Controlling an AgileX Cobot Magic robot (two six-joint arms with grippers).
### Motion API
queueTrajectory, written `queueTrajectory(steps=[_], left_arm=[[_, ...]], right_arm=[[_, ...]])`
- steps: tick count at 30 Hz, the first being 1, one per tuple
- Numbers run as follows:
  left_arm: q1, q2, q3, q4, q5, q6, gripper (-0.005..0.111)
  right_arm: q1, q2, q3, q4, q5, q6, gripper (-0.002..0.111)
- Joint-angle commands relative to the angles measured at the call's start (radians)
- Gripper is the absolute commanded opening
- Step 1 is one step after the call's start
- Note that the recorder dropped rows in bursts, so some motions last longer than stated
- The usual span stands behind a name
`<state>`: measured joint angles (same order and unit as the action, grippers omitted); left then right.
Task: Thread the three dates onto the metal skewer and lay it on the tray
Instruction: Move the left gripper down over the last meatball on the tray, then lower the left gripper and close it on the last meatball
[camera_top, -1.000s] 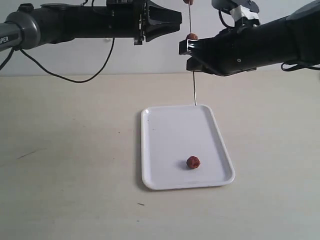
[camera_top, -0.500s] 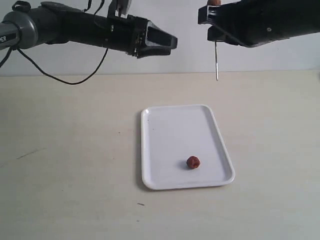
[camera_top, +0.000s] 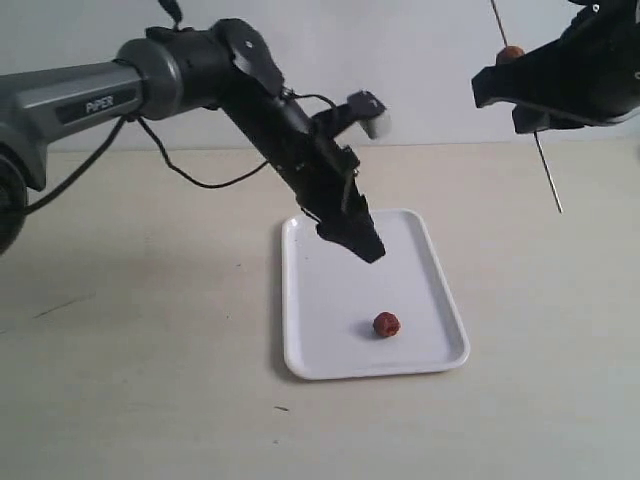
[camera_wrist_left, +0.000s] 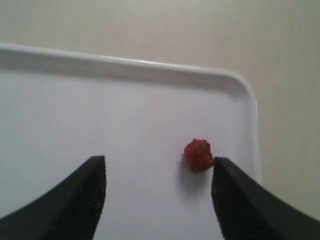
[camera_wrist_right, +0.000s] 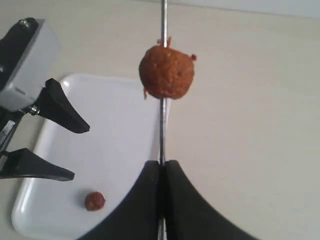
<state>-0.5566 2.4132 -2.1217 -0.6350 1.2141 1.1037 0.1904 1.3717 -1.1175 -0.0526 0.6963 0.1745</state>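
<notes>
1. My left gripper (camera_top: 365, 245) is spread wide with nothing between its fingers. It points steeply down over the far half of the tray (camera_top: 330, 290)
2. The loose date (camera_top: 386, 324) lies on the near half of the tray, towards the right-hand rim in the exterior view but apart from it
3. In the left wrist view this date sits just beside one fingertip, not midway between the two. The exterior view shows the fingertips short of it and not touching
4. My right gripper (camera_wrist_right: 161, 167) is clamped tight on the skewer (camera_wrist_right: 163, 125). It is high at the right of the exterior view, well apart from the tray
5. The skewer is tilted. The threaded date (camera_wrist_right: 166, 72) sits on the rod just above my right fingers, with a short stretch of bare rod between
6. The skewer's lower end sticks out below the right gripper and hangs free over the table (camera_top: 150, 330), to the right of the tray. Its upper end runs out of frame
7. My left arm (camera_top: 180, 75) crosses above the tray's far left corner and hides part of that rim in the exterior view
8. A light grey camera housing (camera_top: 370, 112) rides on the left wrist
9. A black cable (camera_top: 190, 180) sags below the left arm; I cannot tell whether it touches the table
10. Two dates are in view
</notes>
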Motion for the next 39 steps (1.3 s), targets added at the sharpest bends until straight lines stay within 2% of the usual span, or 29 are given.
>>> queueTrajectory(steps=[1,7,14,17,27,34,39], left_arm=[[-0.079,-0.006,0.002,0.216,0.007,0.068,0.061],[-0.159,-0.006,0.002,0.410,0.007,0.103,0.061],[-0.237,-0.006,0.002,0.423,0.007,0.361,0.061],[-0.259,-0.006,0.002,0.459,0.007,0.421,0.061],[-0.263,-0.004,0.061,0.522,0.007,0.601,0.061],[-0.265,-0.004,0.088,0.520,0.004,0.605,0.061],[-0.265,-0.004,0.088,0.463,-0.066,0.605,0.061]], right_arm=[[-0.007,-0.008,-0.005,-0.026,0.057,0.009,0.000],[-0.007,-0.008,-0.005,-0.034,0.041,0.009,0.000],[-0.007,-0.008,-0.005,-0.056,0.032,0.009,0.000],[-0.007,-0.008,-0.005,-0.080,0.026,0.011,0.000],[-0.007,-0.008,-0.005,-0.080,0.006,0.011,0.000],[-0.007,-0.008,-0.005,-0.078,0.003,0.011,0.000],[-0.007,-0.008,-0.005,-0.078,0.003,0.011,0.000]])
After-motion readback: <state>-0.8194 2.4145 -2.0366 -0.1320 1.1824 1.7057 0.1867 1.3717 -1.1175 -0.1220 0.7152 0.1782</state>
